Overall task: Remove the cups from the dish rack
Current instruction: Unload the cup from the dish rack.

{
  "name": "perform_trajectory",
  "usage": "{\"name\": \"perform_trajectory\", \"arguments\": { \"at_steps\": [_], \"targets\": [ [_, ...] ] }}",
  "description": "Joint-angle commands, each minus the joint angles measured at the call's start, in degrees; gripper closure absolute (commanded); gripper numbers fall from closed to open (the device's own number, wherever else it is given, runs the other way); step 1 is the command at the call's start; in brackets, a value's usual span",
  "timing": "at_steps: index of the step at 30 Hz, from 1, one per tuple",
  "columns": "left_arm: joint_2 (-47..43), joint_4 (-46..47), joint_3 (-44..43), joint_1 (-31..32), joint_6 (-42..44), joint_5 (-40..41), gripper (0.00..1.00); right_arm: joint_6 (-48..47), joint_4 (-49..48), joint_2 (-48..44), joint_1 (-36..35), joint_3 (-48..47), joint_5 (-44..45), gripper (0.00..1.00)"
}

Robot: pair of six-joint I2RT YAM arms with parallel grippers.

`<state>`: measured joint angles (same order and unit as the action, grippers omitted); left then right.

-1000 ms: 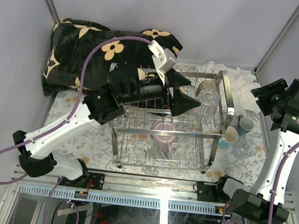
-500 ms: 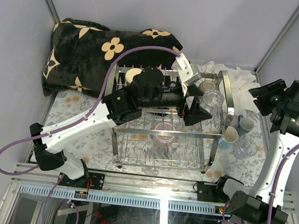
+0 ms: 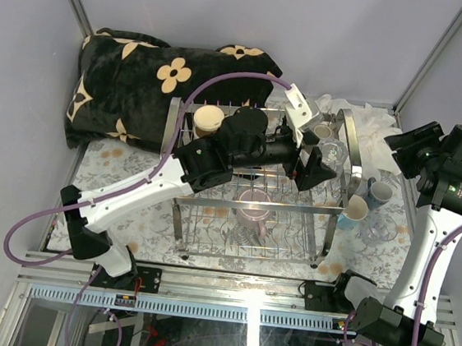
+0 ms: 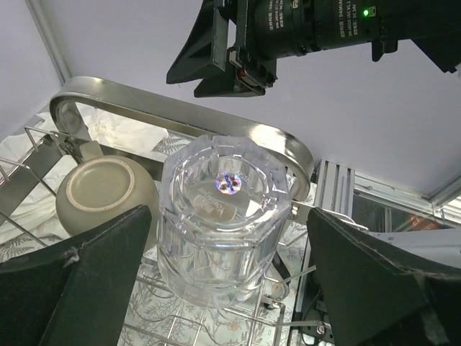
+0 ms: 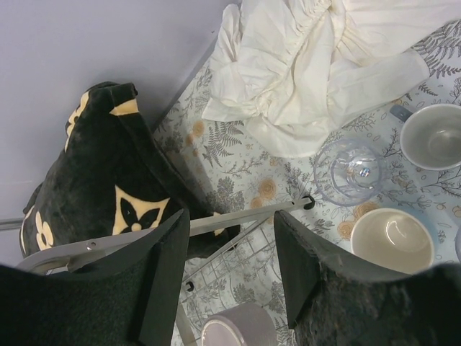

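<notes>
Bench [image 3: 107,168]: covered with a pale cloth with a fern print; it carries everything.
Cushion [image 3: 132,88]: black with cream flowers, in the far left corner.
Dish rack [image 3: 250,225]: chrome wire, two tiers, in the middle of the bench. The left wrist view shows its looped end handle [image 4: 180,115] just behind the glass.
White cloth [image 5: 310,65]: crumpled, far right. Its folds are clear only in the right wrist view.
Left claw [image 4: 227,281]: released and spread wide over the far right of the upper tier. Its wrist view shows one finger on each side of the ribbed glass; the top view hides this.
Right claw [image 5: 227,238]: fingers apart with nothing between them, raised over the right side of the bench.
Ribbed glass [image 4: 223,216]: clear, base up, in the rack.
Beige cup [image 4: 104,194]: upside down, just left of the glass in the wrist view.
Cream cup [image 3: 208,119]: far left of the upper tier.
Pink-mauve mug [image 3: 253,210]: lower tier, middle.
Unloaded cups: a second glass [image 5: 351,171], a cream-lined cup [image 5: 392,238] and a handled mug [image 5: 436,137], on the bench right of the rack.
</notes>
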<state>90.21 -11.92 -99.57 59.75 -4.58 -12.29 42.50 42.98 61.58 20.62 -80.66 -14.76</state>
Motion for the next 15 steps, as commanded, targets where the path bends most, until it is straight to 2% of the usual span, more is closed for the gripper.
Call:
{"name": "perform_trajectory", "arguments": {
  "at_steps": [1, 11, 13, 15],
  "targets": [
    [2.21, 4.69, -2.73, 0.67, 0.98, 1.77, 0.1, -0.42, -2.24, -1.1, -0.49, 0.16, -2.98, 0.43],
    [3.82, 7.41, -2.52, 1.27, 1.31, 4.04, 0.17, -0.41, -2.44, -1.2, -0.65, 0.62, -3.33, 0.43],
    [3.91, 7.78, -2.28, 1.36, 1.32, 4.37, 0.21, -0.4, -2.55, -1.2, -0.6, 0.81, -3.43, 0.43],
    [3.87, 8.38, -1.71, 1.42, 1.39, 4.7, 0.29, -0.43, -2.62, -1.2, -0.62, 0.9, -3.44, 0.43]
  ]
}}
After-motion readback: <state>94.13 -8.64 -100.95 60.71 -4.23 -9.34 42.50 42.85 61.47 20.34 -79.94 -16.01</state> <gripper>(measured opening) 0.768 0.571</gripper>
